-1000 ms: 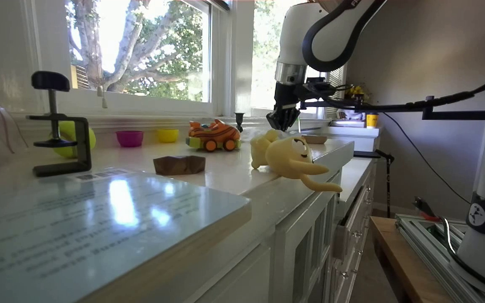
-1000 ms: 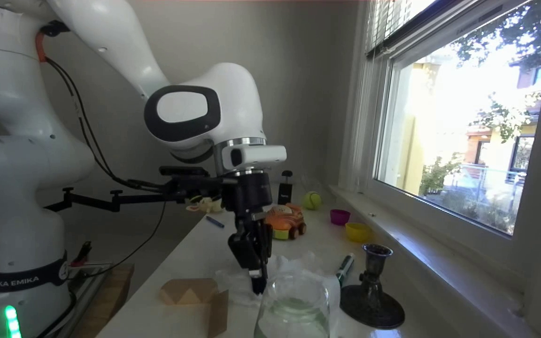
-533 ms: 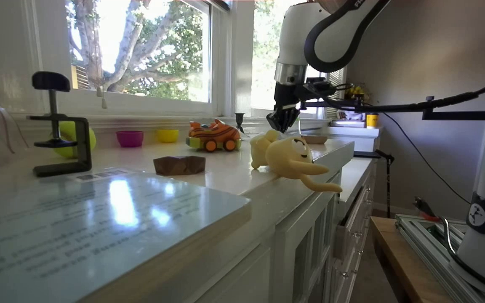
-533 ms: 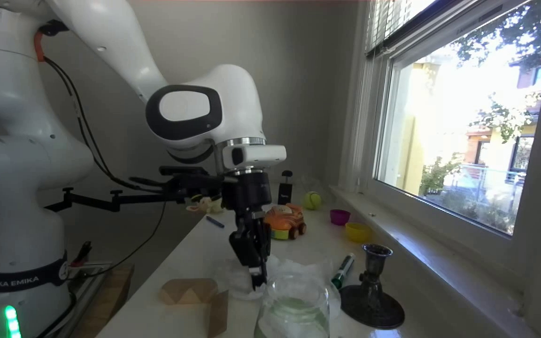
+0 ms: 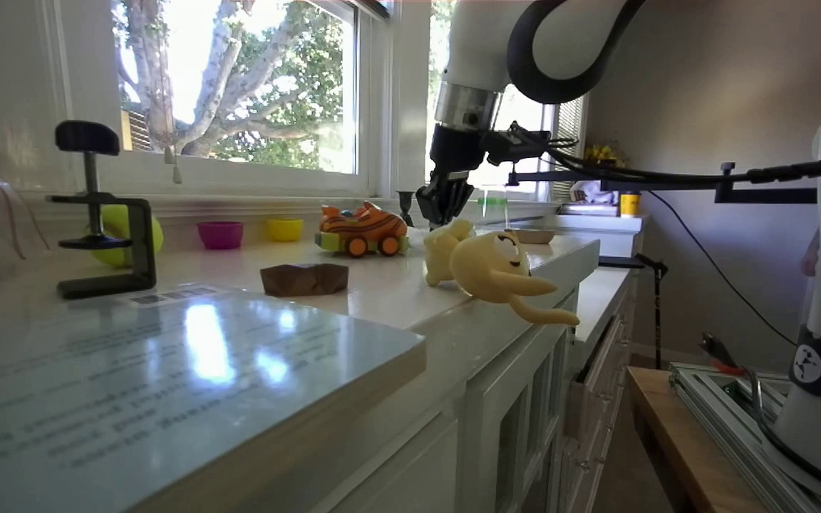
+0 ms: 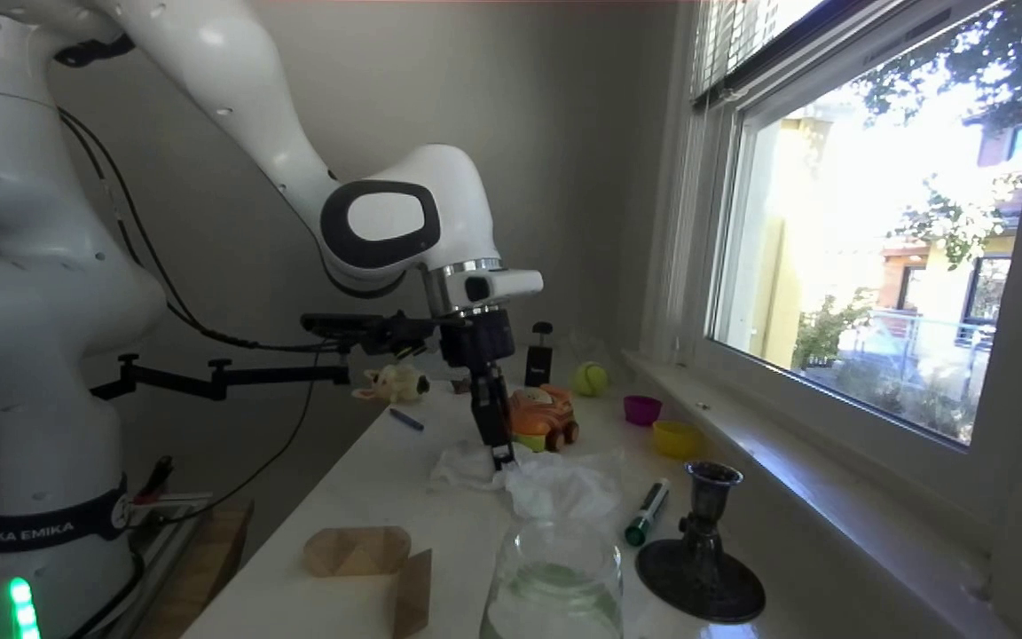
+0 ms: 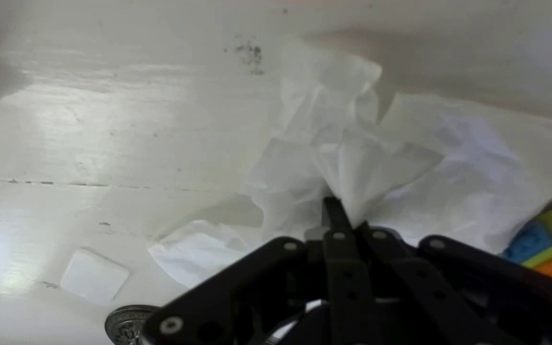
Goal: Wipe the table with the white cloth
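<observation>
The white cloth (image 6: 564, 490) is thin and crumpled. It lies bunched on the pale glossy table (image 6: 360, 484), which also shows in an exterior view (image 5: 375, 296). In the wrist view the cloth (image 7: 319, 158) spreads ahead of and to both sides of the fingers. My gripper (image 7: 345, 215) is shut on a pinched fold of the cloth, pointing down at the tabletop. In an exterior view the gripper (image 6: 502, 463) is close to the orange toy car. In an exterior view the plush toy partly hides the gripper tips (image 5: 442, 222) and most of the cloth.
An orange toy car (image 6: 543, 417) stands just beyond the cloth. A glass jar (image 6: 555, 586), dark candlestick (image 6: 704, 555), green marker (image 6: 647, 513) and cardboard tray (image 6: 357, 552) stand around it. A yellow plush toy (image 5: 489, 265) overhangs the front edge. Cups (image 5: 220, 235) stand by the window.
In the last half second my gripper has moved along the table, away from the glass jar and toward the toy car, dragging the cloth with it. Before that it barely moved.
</observation>
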{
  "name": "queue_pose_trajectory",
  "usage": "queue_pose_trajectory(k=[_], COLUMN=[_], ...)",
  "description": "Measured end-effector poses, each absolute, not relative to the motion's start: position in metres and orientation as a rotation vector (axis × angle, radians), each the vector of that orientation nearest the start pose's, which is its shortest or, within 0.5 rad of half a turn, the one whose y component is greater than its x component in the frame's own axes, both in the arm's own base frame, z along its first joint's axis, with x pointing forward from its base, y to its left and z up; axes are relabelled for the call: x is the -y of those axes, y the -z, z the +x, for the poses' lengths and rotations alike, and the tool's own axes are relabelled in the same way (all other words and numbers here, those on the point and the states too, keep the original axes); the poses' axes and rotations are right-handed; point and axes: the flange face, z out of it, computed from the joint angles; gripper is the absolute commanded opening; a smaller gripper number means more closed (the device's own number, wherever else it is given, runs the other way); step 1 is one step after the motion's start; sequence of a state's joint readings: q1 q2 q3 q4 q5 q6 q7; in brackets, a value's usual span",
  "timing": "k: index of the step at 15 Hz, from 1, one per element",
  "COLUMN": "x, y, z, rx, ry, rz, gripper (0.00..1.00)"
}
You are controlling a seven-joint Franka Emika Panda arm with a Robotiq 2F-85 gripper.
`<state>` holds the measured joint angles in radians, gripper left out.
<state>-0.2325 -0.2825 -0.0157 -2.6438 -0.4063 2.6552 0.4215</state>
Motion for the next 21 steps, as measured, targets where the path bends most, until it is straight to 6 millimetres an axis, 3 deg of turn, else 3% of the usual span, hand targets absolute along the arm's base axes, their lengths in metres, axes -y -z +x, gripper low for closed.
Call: queue_pose_trajectory(k=[2,8,10,13,19,21], x=[0.11,0.198,0.212,0.199,0.114,0.096], y=[-0.365,-0.364,-0.364,-0.364,-0.369,-0.371], z=[0.418,0.382,0.374,0.381,0.415,0.419], rx=[-0.607,-0.926,-0.984,-0.929,-0.61,-0.543], ry=[0.496,0.427,0.418,0.426,0.487,0.497], rz=[-3.267,-3.269,-3.259,-3.27,-3.271,-3.263], gripper=[0.0,0.0,0.0,0.0,0.0,0.0])
